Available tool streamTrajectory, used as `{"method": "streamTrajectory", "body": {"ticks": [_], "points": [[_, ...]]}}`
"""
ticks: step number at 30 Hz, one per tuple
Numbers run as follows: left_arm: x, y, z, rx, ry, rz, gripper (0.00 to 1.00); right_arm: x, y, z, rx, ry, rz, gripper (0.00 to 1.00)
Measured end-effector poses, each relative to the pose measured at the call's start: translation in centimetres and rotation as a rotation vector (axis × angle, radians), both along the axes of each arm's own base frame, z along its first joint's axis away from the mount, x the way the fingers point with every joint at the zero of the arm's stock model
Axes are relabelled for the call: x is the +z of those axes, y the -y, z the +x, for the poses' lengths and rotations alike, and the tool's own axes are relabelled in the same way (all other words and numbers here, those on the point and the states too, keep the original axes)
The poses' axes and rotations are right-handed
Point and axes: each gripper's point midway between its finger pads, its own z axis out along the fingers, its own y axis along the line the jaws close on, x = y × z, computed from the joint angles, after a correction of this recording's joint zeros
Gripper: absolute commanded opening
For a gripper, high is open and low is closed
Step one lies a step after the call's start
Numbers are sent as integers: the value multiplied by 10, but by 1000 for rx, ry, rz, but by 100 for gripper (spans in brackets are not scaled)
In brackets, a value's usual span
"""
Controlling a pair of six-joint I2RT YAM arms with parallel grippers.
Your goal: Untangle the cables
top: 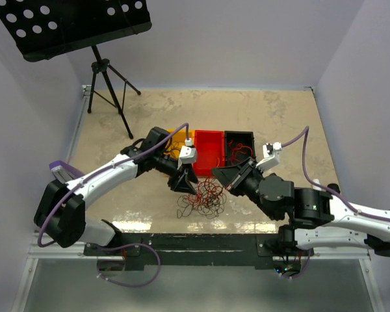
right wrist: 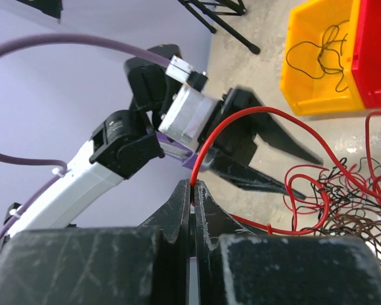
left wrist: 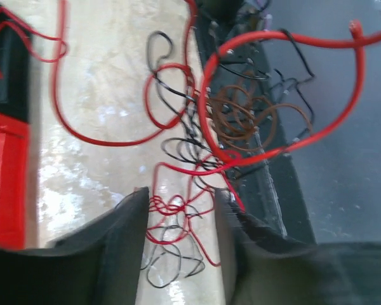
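Red and dark cables [top: 207, 198] lie in a loose, curly tangle on the beige worktop [top: 279, 123]. In the overhead view they sit at about 6 o'clock from the red bin [top: 208, 153].

The left end effector [left wrist: 181, 197] points down at the tangle's 10 o'clock edge. Its jaws stand partly apart, and red and black loops lie on the worktop in the gap between the fingers [left wrist: 114, 244]. The fingers are not pinched on any strand.

The right end effector [right wrist: 192, 185] comes in from about 1 o'clock of the tangle. Its jaws are pressed tight together on one red cable [right wrist: 228, 118]. From that pinch the strand rises, arches over towards the left arm's fingers and drops back into the heap.

Three bins stand in a row at 12 o'clock of the tangle. The yellow bin [right wrist: 305, 95] is at the 9 o'clock end and holds a thin black wire. The black bin [top: 239, 135] is at the 3 o'clock end and has red strands in it. A black music stand [top: 78, 26] stands on the worktop's 11 o'clock corner.
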Motion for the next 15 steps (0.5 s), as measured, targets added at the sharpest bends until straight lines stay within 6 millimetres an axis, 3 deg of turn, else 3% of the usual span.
{"method": "streamTrajectory", "body": {"ticks": [2,14,15], "points": [[2,-1,-9,-38,-23,-12,0,5,2,0,2,11,14,0],[-4,-13,-21,-106,-29,41,0,57,16,-1,4,84,89,0],[-6,-14,-22,-107,-28,46,8,60,17,-1,3,89,91,0]]}}
